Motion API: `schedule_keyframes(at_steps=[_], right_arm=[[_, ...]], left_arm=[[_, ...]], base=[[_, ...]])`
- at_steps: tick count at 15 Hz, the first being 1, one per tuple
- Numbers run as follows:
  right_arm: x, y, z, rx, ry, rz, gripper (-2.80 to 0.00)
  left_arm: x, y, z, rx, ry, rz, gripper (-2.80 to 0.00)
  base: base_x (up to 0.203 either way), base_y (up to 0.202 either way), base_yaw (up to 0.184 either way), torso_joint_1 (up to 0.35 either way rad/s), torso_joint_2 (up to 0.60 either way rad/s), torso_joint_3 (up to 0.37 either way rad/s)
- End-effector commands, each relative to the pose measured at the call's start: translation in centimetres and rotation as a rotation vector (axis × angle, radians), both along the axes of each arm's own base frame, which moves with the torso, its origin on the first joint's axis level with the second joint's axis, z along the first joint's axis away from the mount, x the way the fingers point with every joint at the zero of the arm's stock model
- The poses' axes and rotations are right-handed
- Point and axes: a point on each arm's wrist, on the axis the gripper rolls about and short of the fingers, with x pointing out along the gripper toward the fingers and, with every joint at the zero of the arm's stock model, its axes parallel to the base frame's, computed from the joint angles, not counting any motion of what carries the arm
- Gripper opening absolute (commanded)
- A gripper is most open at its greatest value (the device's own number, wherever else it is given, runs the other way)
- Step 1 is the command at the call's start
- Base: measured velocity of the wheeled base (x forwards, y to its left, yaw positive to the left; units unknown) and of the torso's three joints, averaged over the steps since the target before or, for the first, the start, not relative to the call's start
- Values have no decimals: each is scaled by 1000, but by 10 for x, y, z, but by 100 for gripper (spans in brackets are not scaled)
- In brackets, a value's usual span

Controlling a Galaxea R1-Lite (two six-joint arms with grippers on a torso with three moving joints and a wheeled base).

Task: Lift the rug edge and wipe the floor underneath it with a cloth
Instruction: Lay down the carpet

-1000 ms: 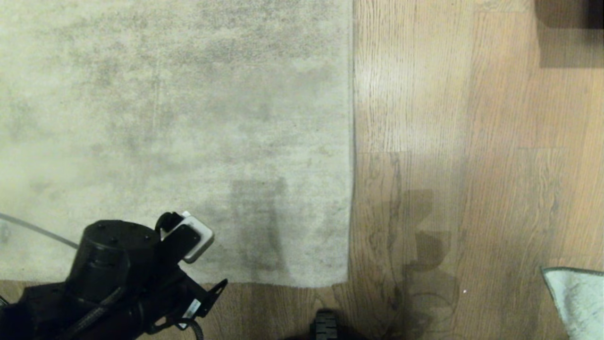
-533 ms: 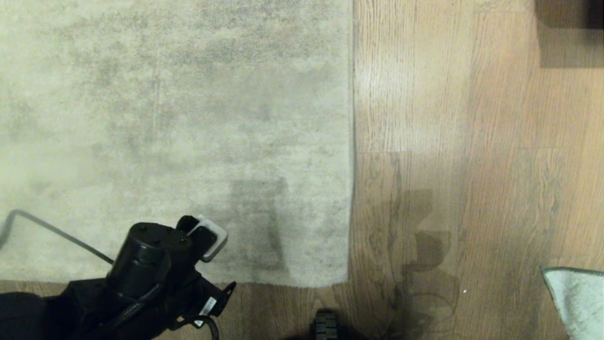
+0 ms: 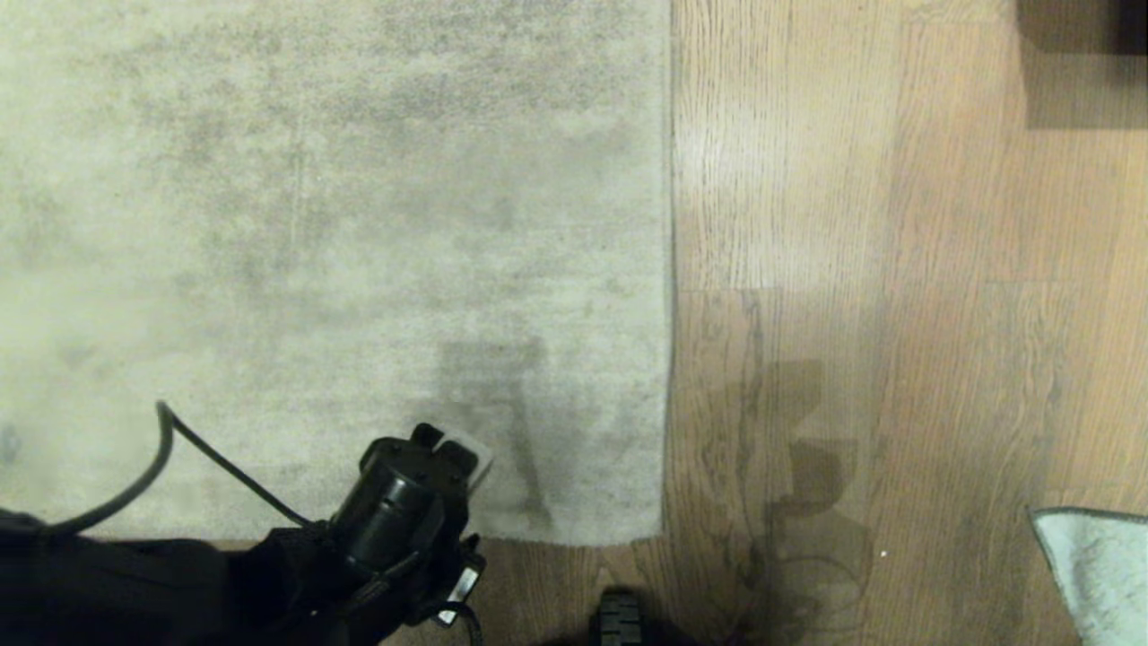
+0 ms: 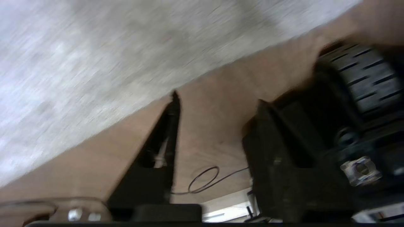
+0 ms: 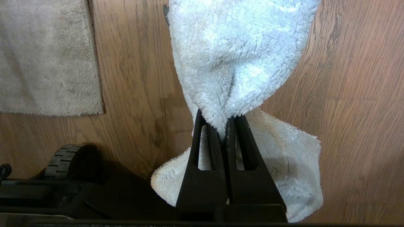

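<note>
My right gripper (image 5: 224, 126) pinches the cloth (image 5: 240, 56) above the floor (image 5: 347, 94).
My left gripper (image 4: 208, 104) hangs at the rug edge (image 3: 556, 536); its jaws' state unclear.

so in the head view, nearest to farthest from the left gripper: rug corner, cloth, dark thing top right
1. rug corner, just right of the left gripper, at the near edge.
2. cloth, far right, held above the floor.
3. dark thing, top right corner.

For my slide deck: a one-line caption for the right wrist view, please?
Right gripper shut on the cloth above the floor, the rug edge off to one side.
</note>
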Motion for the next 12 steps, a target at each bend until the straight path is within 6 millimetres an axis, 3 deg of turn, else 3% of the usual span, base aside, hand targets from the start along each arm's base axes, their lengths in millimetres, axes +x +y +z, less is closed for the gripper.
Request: schedule_keyframes(at_steps=[1, 7, 12], right_arm=[[0, 0, 0, 0, 1, 1, -280], [0, 0, 0, 0, 0, 1, -280], [0, 0, 0, 0, 2, 1, -280]], left_arm=[[13, -23, -14, 20, 31, -31, -280], [34, -78, -40, -33, 5, -119, -280], [39, -104, -73, -1, 53, -172, -280]], base=[[0, 0, 0, 0, 0, 0], [0, 0, 0, 0, 0, 0], [0, 0, 0, 0, 0, 0]])
